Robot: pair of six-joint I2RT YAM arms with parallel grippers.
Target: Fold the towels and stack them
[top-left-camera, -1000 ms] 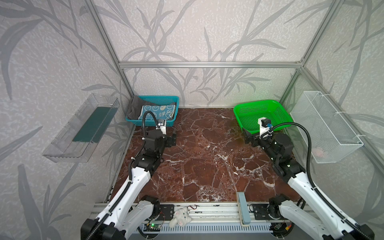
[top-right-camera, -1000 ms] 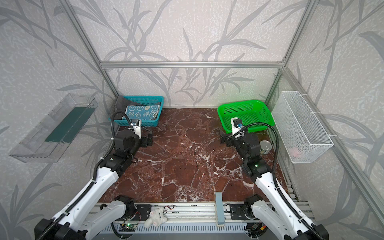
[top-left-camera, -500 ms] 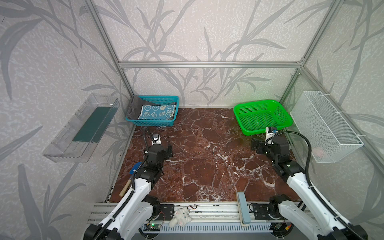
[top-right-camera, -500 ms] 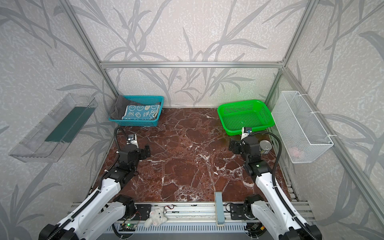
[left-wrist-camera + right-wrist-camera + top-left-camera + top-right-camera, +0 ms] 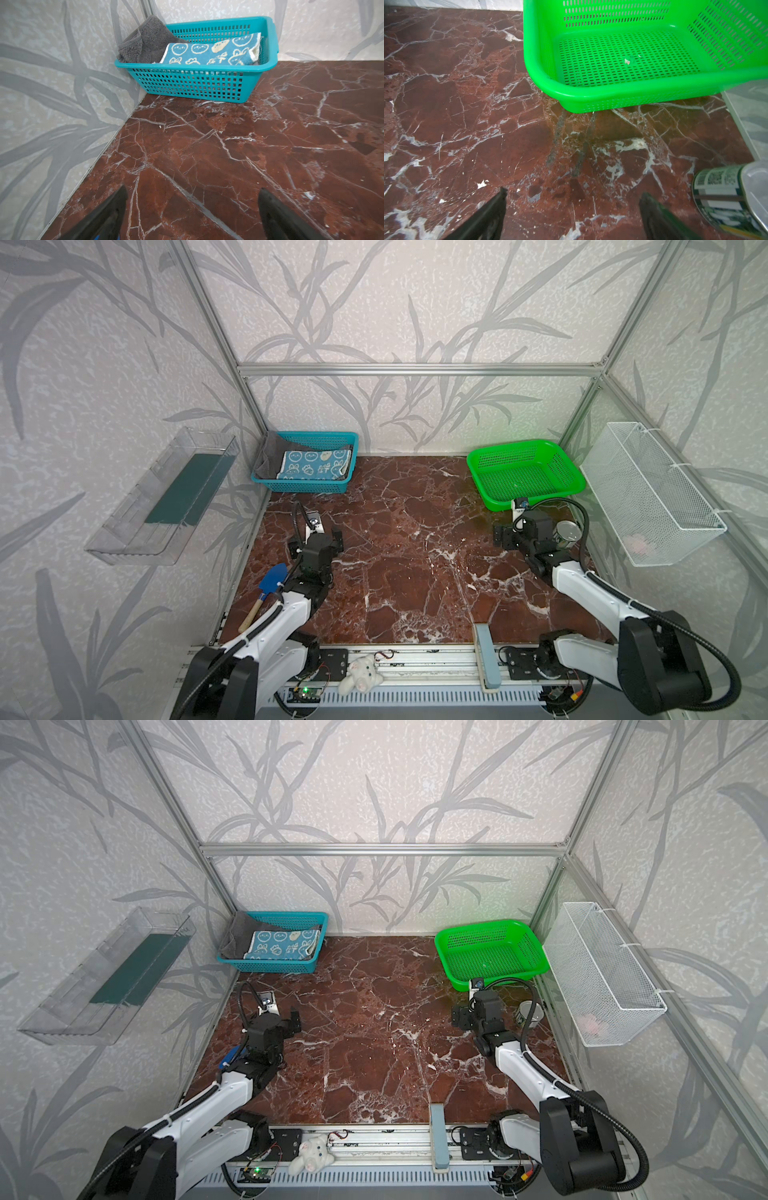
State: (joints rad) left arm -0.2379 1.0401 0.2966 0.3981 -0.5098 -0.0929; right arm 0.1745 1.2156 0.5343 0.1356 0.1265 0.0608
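Observation:
A small teal towel with white bunnies (image 5: 318,464) (image 5: 282,946) (image 5: 209,52) lies folded on top in the teal basket (image 5: 307,486) (image 5: 187,83) at the back left. Under and behind it a dark grey towel (image 5: 268,452) (image 5: 235,932) (image 5: 145,45) drapes over the basket's left corner. My left gripper (image 5: 316,541) (image 5: 272,1021) (image 5: 192,193) hovers low over bare marble in front of that basket, open and empty. My right gripper (image 5: 530,531) (image 5: 482,1015) (image 5: 573,194) is open and empty too, just in front of the green basket (image 5: 536,498) (image 5: 612,97).
The green basket holds only a scrap. A metal can (image 5: 568,533) (image 5: 724,197) lies right beside my right gripper. A blue trowel (image 5: 272,578) lies along the left wall. A wire basket (image 5: 656,493) and a clear tray (image 5: 162,497) hang on the side walls. A white plush toy (image 5: 361,674) sits on the front rail.
Both arms have drawn back from the baskets toward the front and dropped lower. The trowel and the can have come into fuller sight. The towels have not moved.

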